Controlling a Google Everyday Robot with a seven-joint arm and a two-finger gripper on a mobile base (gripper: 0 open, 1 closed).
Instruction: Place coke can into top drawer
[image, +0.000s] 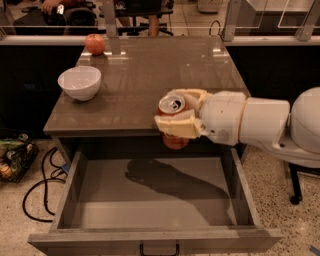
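Observation:
My gripper (176, 113) is shut on the coke can (174, 141), a red can with a silver top and pull tab. It holds the can upright in the air at the front edge of the tabletop, over the back of the top drawer (150, 210). The drawer is pulled fully open, grey-brown, with a flat bare floor and a dark handle on its front panel. The arm's shadow lies across the drawer floor. The arm reaches in from the right.
A white bowl (79, 82) stands at the table's left. A red apple (95, 44) sits at the back left corner. Black cables (37, 185) and a basket (12, 160) lie on the floor at the left. A chair base (295, 190) stands at the right.

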